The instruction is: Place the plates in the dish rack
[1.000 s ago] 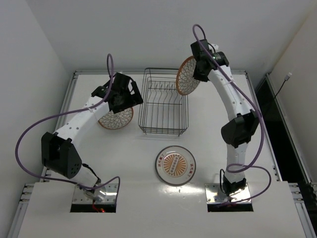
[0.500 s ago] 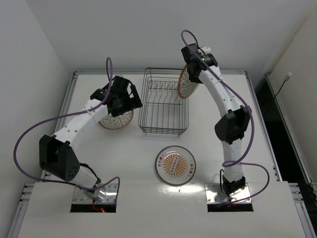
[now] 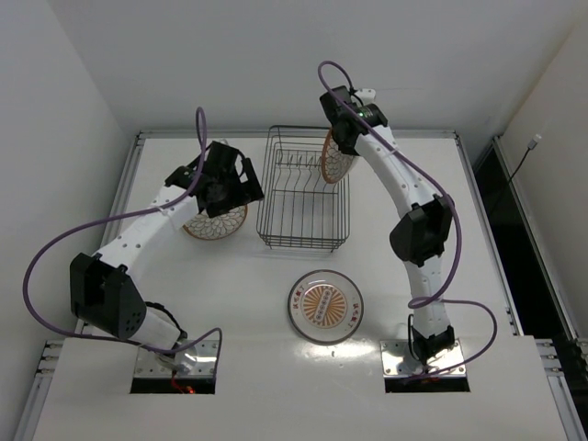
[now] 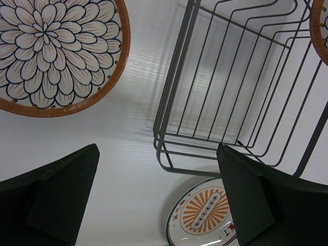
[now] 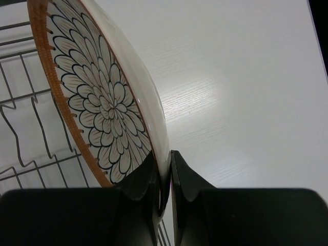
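Observation:
My right gripper [image 3: 342,136] is shut on the rim of a brown-rimmed petal plate [image 3: 334,158], held on edge over the far right corner of the black wire dish rack [image 3: 276,237]. In the right wrist view the plate [image 5: 102,97] stands between my fingers [image 5: 182,177] with the rack's tines [image 5: 25,133] to its left. My left gripper [image 3: 225,179] is open and empty above the second brown-rimmed plate [image 3: 216,223], which lies flat left of the rack [image 4: 225,118] and shows in the left wrist view [image 4: 56,51]. The sunburst plate [image 3: 323,306] lies flat in front of the rack [image 4: 205,218].
White walls close in the table at the back and left. A raised edge strip [image 3: 138,147] runs round the table. Purple cables [image 3: 55,248] loop off both arms.
My right arm has carried its plate left, from beside the rack's right rim to over its far right corner. My left arm has barely moved.

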Robot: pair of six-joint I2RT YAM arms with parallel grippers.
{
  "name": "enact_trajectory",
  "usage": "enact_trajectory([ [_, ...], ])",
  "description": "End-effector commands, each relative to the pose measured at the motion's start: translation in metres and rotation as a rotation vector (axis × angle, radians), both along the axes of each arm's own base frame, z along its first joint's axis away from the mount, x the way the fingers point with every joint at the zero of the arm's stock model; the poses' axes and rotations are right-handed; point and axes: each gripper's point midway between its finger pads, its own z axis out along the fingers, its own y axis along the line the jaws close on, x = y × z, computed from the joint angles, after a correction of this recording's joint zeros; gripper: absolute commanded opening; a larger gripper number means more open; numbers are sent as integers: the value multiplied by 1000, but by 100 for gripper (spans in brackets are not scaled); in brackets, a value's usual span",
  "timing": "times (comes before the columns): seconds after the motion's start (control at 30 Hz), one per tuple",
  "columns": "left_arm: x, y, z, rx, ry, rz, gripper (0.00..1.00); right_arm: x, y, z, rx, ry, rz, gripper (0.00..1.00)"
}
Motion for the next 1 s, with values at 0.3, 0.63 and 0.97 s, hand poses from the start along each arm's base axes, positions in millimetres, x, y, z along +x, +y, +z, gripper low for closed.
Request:
enact_trajectory([
  [0.3,-13,-20,14,-65,-28,-34,98,-1,-19,161,-508,-371,-126,0],
  [0.63,-38,-17,22,-48,-42,-61,98,-2,20,150,-584,-377,-121,0],
  [0.97,-51,-28,18,-18,-48,-122,98,-5,36,122,-633,-325,-87,0],
])
